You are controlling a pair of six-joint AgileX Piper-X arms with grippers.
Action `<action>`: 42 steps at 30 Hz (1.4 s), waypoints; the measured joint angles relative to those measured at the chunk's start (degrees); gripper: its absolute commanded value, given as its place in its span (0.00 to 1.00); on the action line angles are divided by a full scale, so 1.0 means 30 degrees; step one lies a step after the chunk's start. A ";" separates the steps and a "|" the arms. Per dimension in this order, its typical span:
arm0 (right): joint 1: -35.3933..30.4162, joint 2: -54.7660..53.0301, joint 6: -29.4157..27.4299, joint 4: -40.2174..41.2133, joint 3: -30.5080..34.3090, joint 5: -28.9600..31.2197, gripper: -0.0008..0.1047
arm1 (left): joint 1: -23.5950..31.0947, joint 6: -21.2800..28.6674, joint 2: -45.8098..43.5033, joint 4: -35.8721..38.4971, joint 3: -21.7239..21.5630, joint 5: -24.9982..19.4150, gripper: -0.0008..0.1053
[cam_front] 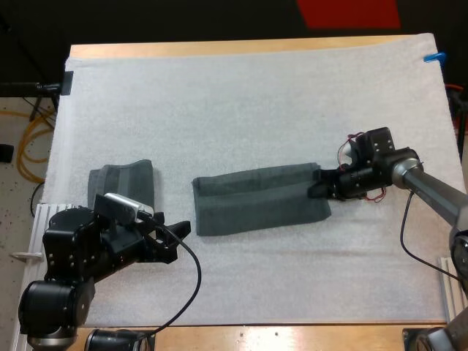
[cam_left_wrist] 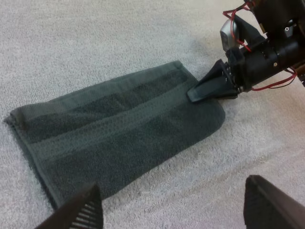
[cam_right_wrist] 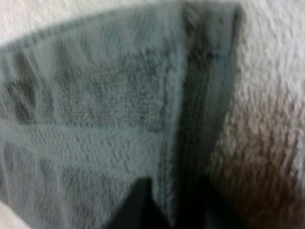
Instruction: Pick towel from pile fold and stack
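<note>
Currently two dark grey-green towels lie on the white mat (cam_front: 241, 102). The right gripper (cam_front: 320, 186) pinches the right end of the long towel (cam_front: 259, 201) at centre. The small towel (cam_front: 124, 181) sits beside the left gripper (cam_front: 181, 240), fingers spread.

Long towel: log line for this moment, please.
long towel flat, folded lengthwise | right end effector shut on its right end | left end effector open, clear | folded towel at left

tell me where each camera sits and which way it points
High: behind both arms, looking forward and down over the white mat; left pincer and right pincer show.
Left wrist: on the left arm, facing the long folded dark grey-green towel; own open fingers.
Right wrist: on the right arm, close over that towel's end, gripping it.
All share the towel.
</note>
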 measured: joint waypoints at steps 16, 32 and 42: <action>0.0077 -0.5044 -0.4468 0.5273 0.0053 1.1911 0.01 | 0.0000 0.0000 0.0000 0.0000 0.0000 0.0000 0.58; 0.2709 -0.6441 -0.1914 0.6110 -0.1432 1.3009 0.01 | 0.0000 0.0000 0.0000 0.0000 0.0000 0.0302 0.58; 0.6135 -0.3962 0.2468 0.3313 -0.1463 0.9548 0.01 | 0.0000 0.0000 0.0000 0.0000 0.0000 0.0815 0.58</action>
